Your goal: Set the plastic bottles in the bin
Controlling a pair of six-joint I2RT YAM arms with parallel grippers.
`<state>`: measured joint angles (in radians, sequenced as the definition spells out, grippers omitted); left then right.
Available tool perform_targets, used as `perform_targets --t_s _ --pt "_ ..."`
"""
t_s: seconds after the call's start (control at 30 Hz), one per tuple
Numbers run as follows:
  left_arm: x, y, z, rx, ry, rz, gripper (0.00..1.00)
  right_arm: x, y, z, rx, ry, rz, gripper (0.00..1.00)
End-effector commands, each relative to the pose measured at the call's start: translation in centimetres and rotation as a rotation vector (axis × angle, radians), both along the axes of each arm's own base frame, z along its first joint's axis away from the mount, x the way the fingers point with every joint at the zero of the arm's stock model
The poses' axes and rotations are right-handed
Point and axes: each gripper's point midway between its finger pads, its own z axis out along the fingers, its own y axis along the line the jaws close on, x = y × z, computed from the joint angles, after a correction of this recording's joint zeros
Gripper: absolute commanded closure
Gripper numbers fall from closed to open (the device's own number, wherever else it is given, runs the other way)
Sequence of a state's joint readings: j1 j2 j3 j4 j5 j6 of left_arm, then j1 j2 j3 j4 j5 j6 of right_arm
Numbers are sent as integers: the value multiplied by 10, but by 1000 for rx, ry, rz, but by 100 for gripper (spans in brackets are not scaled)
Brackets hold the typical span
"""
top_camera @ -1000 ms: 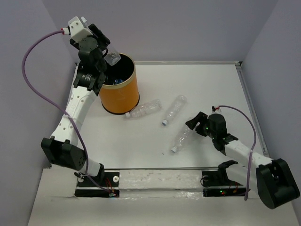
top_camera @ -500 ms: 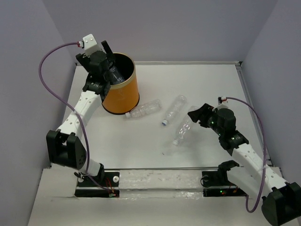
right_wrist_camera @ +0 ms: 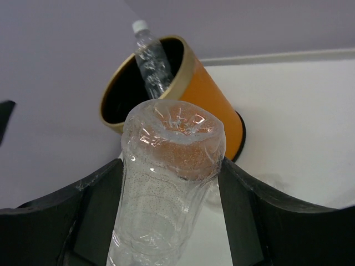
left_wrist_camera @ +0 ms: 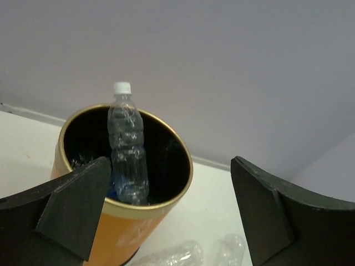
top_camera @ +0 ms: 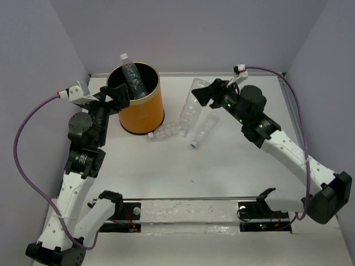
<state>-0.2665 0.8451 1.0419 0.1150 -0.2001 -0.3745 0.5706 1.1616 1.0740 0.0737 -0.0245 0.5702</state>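
Orange-walled and black inside, the bin [top_camera: 141, 113] now has a standing bottle [left_wrist_camera: 128, 152] in it. A second ago the left pincer [top_camera: 115, 95] held that bottle over the rim. It has since let go and pulled back to the bin's near-left side, its jaws spread wide and holding nothing. The bottle leans against the far inner wall, its white cap and neck poking above the pale rim, so it counts as delivered, though it sits high. Meanwhile the right pincer [right_wrist_camera: 171, 166], which was down at a bottle on the table [top_camera: 238, 160], has lifted it and swung it up toward the bin. It is clamped on this carried bottle [right_wrist_camera: 166, 188], whose dimpled base points ahead at the bin's mouth. In the overhead view the carried bottle hangs to the right of the bin, not yet above the opening. That bottle is clear, thin and crinkled, likely to dent under a firm squeeze. A left floor bottle [top_camera: 166, 130] lies on the table just beside the bin's foot, and a right floor bottle [top_camera: 202, 131] lies close by. By my reckoning the job is past halfway.
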Motion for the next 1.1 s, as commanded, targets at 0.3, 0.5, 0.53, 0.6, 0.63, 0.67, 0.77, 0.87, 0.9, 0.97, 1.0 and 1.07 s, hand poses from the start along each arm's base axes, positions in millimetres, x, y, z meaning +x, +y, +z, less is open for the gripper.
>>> perform_targets --t_s 0.3,0.5,0.53,0.6,0.63,0.67,0.77,0.87,0.9,0.97,1.0,1.07 --pt "-84 37 -120 33 171 79 2 109 148 167 -114 -558 -41 69" --pt "-86 30 -118 27 158 41 2 153 206 144 -232 -710 -88 76" --pt "-87 28 -120 28 165 30 2 161 219 117 -286 -709 -80 76" --pt "-87 26 -120 25 163 25 2 158 239 83 -322 -689 -34 76" --pt "-87 25 -120 27 163 21 2 156 246 62 -339 -679 -16 76" --pt "-87 25 -120 28 163 19 2 153 250 54 -344 -684 -10 76" --pt "-86 24 -119 28 162 17 2 139 267 46 -330 -682 30 74" --pt "-87 25 -118 20 160 25 2 124 282 47 -256 -664 86 72" --pt "-87 27 -117 19 157 31 2 121 283 50 -221 -653 95 70" --pt "-87 29 -115 15 150 42 2 111 291 56 -157 -635 126 56" --pt "-87 29 -115 16 151 45 2 105 293 57 -124 -617 136 41" --pt "-87 28 -115 17 155 38 2 104 293 55 -118 -596 143 21"
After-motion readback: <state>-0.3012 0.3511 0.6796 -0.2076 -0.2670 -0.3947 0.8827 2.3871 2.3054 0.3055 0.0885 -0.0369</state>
